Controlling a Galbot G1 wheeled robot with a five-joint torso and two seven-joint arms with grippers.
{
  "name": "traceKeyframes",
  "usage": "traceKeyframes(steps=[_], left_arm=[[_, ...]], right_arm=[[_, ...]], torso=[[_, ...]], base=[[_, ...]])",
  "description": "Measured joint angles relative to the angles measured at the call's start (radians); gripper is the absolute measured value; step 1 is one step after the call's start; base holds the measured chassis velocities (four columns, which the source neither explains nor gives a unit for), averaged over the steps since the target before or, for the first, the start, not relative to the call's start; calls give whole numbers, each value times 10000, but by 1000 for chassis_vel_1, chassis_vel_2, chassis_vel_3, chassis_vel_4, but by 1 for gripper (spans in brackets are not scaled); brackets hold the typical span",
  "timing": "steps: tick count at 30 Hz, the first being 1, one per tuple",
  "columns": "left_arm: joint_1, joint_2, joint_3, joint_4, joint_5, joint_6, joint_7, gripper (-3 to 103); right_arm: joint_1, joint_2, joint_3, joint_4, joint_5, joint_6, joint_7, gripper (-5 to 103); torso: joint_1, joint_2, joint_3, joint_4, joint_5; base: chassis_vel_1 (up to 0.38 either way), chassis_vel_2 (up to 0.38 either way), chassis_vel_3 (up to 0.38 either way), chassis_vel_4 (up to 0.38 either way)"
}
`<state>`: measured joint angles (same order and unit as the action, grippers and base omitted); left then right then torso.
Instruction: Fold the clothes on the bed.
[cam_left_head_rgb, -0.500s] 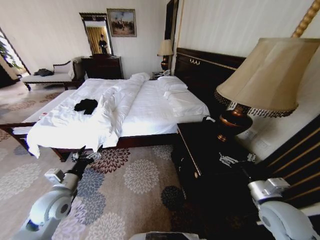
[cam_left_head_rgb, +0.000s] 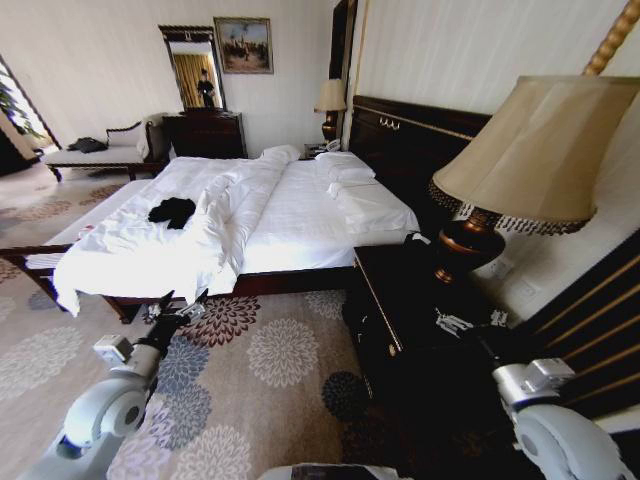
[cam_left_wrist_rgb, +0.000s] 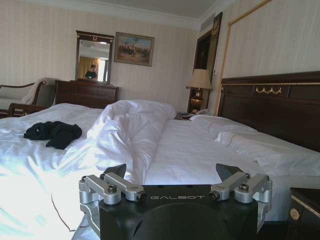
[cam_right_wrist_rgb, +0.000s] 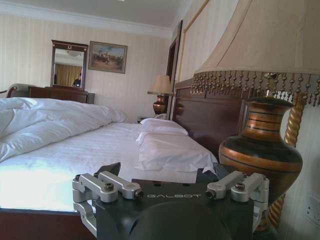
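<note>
The clothes (cam_left_head_rgb: 172, 211) are a crumpled black heap on the white duvet, on the left part of the bed (cam_left_head_rgb: 300, 215) toward its foot. The same black heap of clothes (cam_left_wrist_rgb: 54, 133) lies well beyond my left gripper (cam_left_wrist_rgb: 172, 172), which is open and holds nothing. In the head view my left gripper (cam_left_head_rgb: 168, 312) hangs low over the carpet, just short of the bed's near edge. My right gripper (cam_left_head_rgb: 458, 322) is over the dark nightstand; my right gripper (cam_right_wrist_rgb: 159, 172) is open and holds nothing, facing the bed's pillow side.
A dark nightstand (cam_left_head_rgb: 400, 300) with a big bronze lamp (cam_left_head_rgb: 530, 160) stands close on the right, the lamp's base (cam_right_wrist_rgb: 260, 152) right beside my right gripper. Flowered carpet (cam_left_head_rgb: 270, 360) lies in front. A chaise (cam_left_head_rgb: 100, 152) and dresser (cam_left_head_rgb: 205, 132) stand along the far wall.
Both arms have shifted only very slightly in the head view. The clothes lie as before.
</note>
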<state>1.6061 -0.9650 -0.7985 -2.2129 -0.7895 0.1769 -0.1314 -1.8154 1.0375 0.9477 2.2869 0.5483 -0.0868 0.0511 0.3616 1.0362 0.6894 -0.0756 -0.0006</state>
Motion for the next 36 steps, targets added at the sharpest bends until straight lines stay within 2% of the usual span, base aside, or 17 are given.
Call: traceKeyframes(steps=[16,22,36], left_arm=[[40,8,-105,35,-47,9,-17,100],[-15,-15,-16,-39,-33,39,-56,100],[126,-38,-148,-160,-46,49,-76,100]], right_arm=[[97,110,-192,-66,32,-124,-14,100],[94,453,-387,-71,-73,-129,-15,100],[114,653,-570,-52,-124,-129,-18,100]], torso=[[0,0,0,1,-1],[0,0,0,0,1],[1,0,0,-1,0]], base=[[0,0,0,0],[-12,17,15,-11],[-64,59,65,-61]])
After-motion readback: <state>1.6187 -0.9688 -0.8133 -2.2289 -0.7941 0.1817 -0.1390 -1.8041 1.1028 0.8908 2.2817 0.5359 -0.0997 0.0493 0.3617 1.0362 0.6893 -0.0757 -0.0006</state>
